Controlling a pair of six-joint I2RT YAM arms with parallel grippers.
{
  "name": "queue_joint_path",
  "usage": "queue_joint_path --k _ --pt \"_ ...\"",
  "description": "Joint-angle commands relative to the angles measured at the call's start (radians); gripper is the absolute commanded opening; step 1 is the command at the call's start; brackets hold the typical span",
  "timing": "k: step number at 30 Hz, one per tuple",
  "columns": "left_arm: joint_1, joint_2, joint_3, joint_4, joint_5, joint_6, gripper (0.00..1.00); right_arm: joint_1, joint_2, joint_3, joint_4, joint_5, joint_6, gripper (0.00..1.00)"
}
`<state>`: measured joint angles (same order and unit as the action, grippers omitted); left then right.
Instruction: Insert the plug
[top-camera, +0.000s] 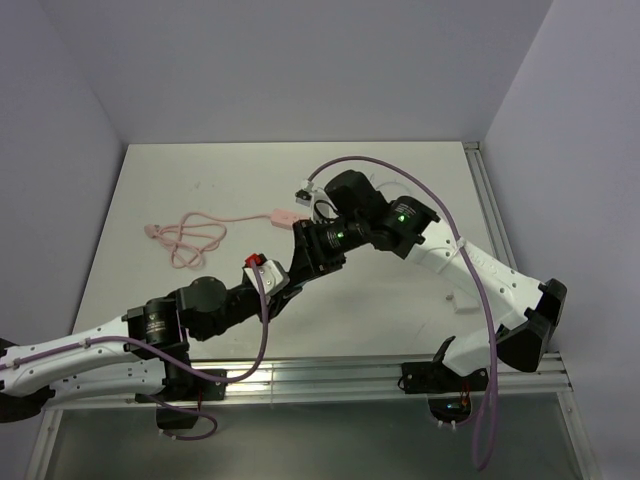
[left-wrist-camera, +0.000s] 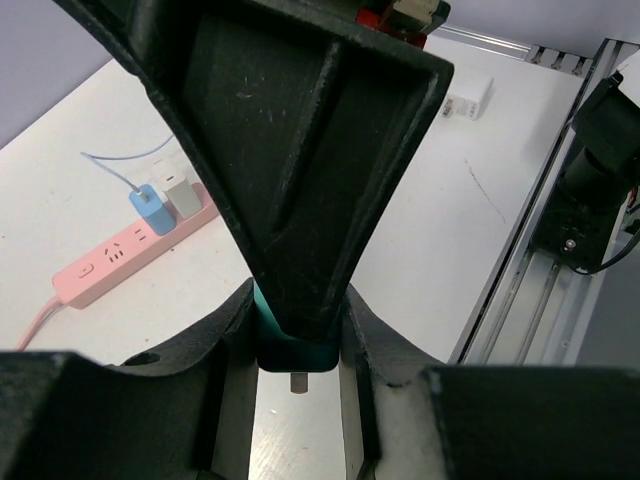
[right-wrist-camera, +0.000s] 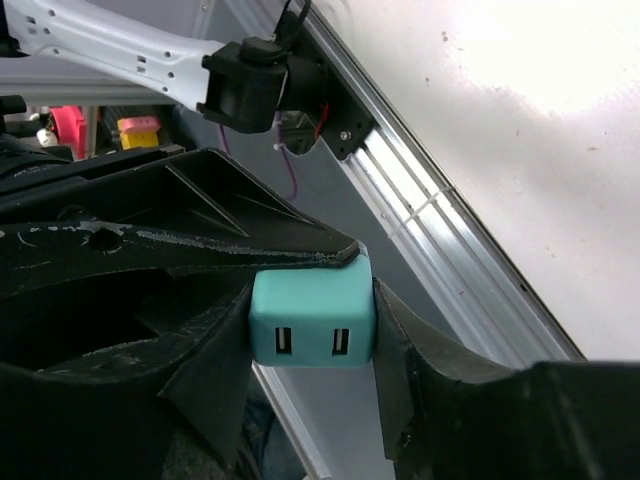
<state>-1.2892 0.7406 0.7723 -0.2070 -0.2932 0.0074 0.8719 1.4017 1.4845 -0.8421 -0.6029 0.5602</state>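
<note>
Both left hand (left-wrist-camera: 297, 335) and right hand (right-wrist-camera: 312, 335) pinch adapter (right-wrist-camera: 312, 300); plug (left-wrist-camera: 150, 210) apart, in strip (left-wrist-camera: 100, 263).

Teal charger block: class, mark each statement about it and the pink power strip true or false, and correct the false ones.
1. The teal charger block shows two USB ports. True.
2. The right gripper is open and empty. False: its fingers press the block's two sides.
3. The left gripper is shut on the same block. True.
4. The long pink power strip carries a light-blue plug and a white plug side by side. True.
5. The teal block sits in the strip. False: the grippers hold it away from the strip.
6. The strip's pink cord lies straight. False: it lies in loops.
</note>
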Motion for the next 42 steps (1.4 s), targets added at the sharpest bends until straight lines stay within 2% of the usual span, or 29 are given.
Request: queue_joint_path --k 1,2,3,4,7,8,11,12,14,16,21,23,24,26,29,32,33,34,37,39,42 --pt "-0.005 0.005 -0.002 0.05 0.009 0.002 0.01 0.016 -0.004 0.014 0.069 -0.077 0.012 0.47" --pt "-0.005 0.006 -0.002 0.049 0.008 0.002 0.0 0.016 -0.004 0.013 0.07 -0.084 0.01 0.25" --pt "-0.005 0.011 -0.001 0.047 0.002 0.002 0.0 0.015 -0.004 0.013 0.071 -0.099 0.01 0.08" --pt "-0.005 0.017 0.002 0.047 0.0 0.002 0.0 0.015 -0.004 0.013 0.072 -0.098 0.007 0.0" --pt "-0.005 0.034 0.027 0.023 -0.055 -0.066 0.02 0.016 -0.012 0.014 0.06 -0.061 -0.005 0.0" --pt "-0.005 0.034 0.031 0.018 -0.072 -0.081 0.06 0.016 -0.015 0.022 0.054 -0.039 -0.014 0.0" --pt "-0.005 0.002 0.024 0.027 -0.098 -0.125 0.36 0.016 -0.012 0.074 0.006 0.144 -0.06 0.0" --pt "-0.005 -0.013 0.018 0.037 -0.107 -0.151 0.64 0.015 -0.012 0.082 0.011 0.173 -0.086 0.0" --pt "-0.005 -0.067 0.002 0.04 -0.181 -0.211 0.99 0.015 -0.033 0.074 0.054 0.305 -0.166 0.0" --pt "-0.005 -0.116 0.004 0.0 -0.313 -0.272 1.0 0.013 -0.049 0.066 0.093 0.447 -0.254 0.0" --pt "-0.004 -0.19 0.053 -0.207 -0.582 -0.574 1.0 0.007 0.003 0.089 0.153 0.663 -0.474 0.0" --pt "-0.004 -0.208 0.085 -0.343 -0.697 -0.747 0.99 -0.001 0.037 0.123 0.179 0.675 -0.532 0.0" --pt "-0.004 -0.217 0.099 -0.382 -0.725 -0.801 0.99 -0.007 0.08 0.153 0.187 0.639 -0.628 0.0" --pt "-0.004 -0.222 0.108 -0.458 -0.745 -0.887 1.0 -0.017 0.138 0.215 0.152 0.521 -0.754 0.0" --pt "-0.004 -0.202 0.139 -0.584 -0.787 -1.024 0.99 -0.042 0.285 0.382 0.066 0.519 -0.87 0.0" --pt "-0.004 -0.179 0.148 -0.577 -0.804 -1.006 1.0 -0.088 0.478 0.635 -0.101 0.436 -0.972 0.0" --pt "-0.004 -0.164 0.153 -0.583 -0.819 -1.012 1.0 -0.097 0.579 0.781 -0.156 0.424 -1.002 0.0" --pt "-0.004 -0.155 0.154 -0.585 -0.824 -1.012 0.99 -0.112 0.621 0.833 -0.234 0.399 -1.025 0.0" --pt "0.001 -0.109 0.14 -0.533 -0.845 -0.972 0.99 -0.149 0.654 0.818 -0.259 0.257 -1.138 0.0" --pt "0.016 -0.069 0.13 -0.469 -0.836 -0.94 0.99 -0.157 0.723 0.868 -0.284 0.293 -1.163 0.0" --pt "0.1 -0.024 0.111 -0.363 -0.736 -0.844 1.0 -0.166 0.781 0.864 -0.316 0.33 -1.192 0.0"
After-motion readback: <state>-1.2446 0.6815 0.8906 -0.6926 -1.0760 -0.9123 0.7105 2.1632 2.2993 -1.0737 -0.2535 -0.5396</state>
